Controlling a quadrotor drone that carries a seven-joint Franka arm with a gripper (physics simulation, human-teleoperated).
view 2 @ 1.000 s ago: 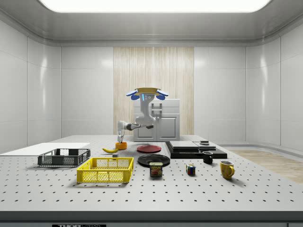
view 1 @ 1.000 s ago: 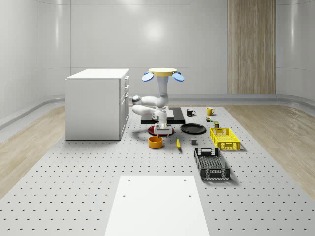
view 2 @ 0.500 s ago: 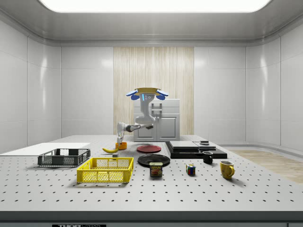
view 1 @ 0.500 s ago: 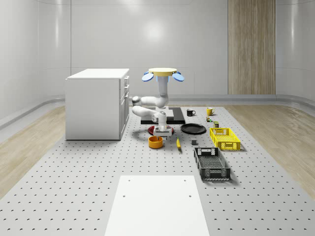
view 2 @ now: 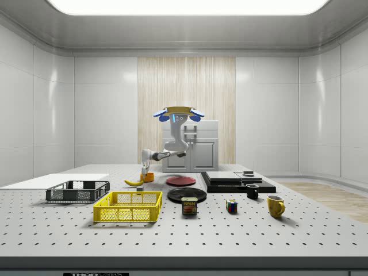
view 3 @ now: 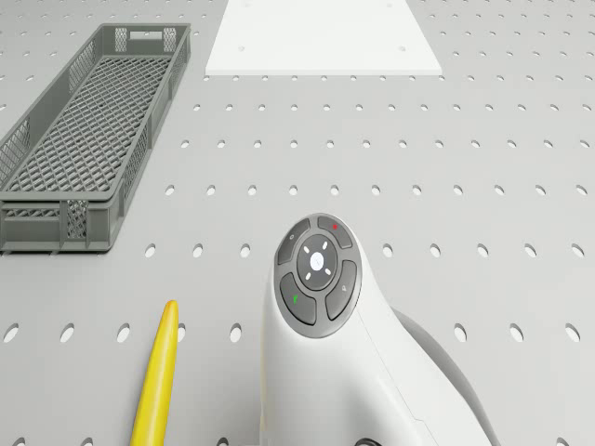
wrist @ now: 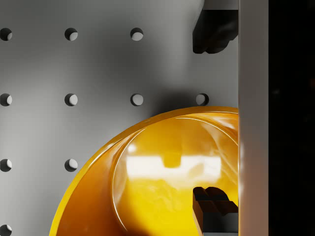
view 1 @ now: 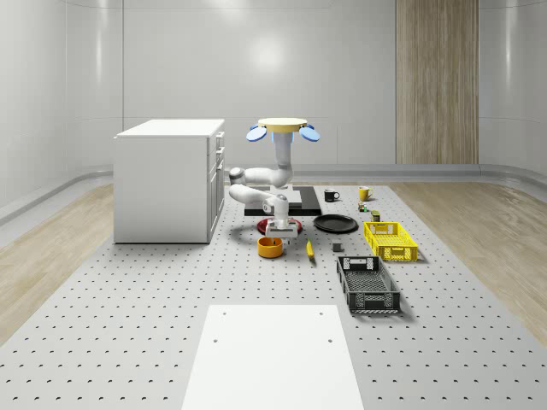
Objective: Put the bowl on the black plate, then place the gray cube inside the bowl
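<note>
One orange bowl [wrist: 147,196] sits right under our gripper [view 1: 279,231], fingers [wrist: 214,204] spread, one tip inside the rim. We see the drone [view 1: 284,128] hovering above the black slab [view 1: 301,205], near the white cabinet [view 1: 167,179].

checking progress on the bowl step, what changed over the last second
The gripper came down toward the orange bowl and now sits just above it, one of the fingers over the inside and the other outside the rim, straddling the wall. The drone kept hovering at the same spot. The bowl, round black plate, red plate and yellow banana stayed put; nothing grasped yet.
</note>
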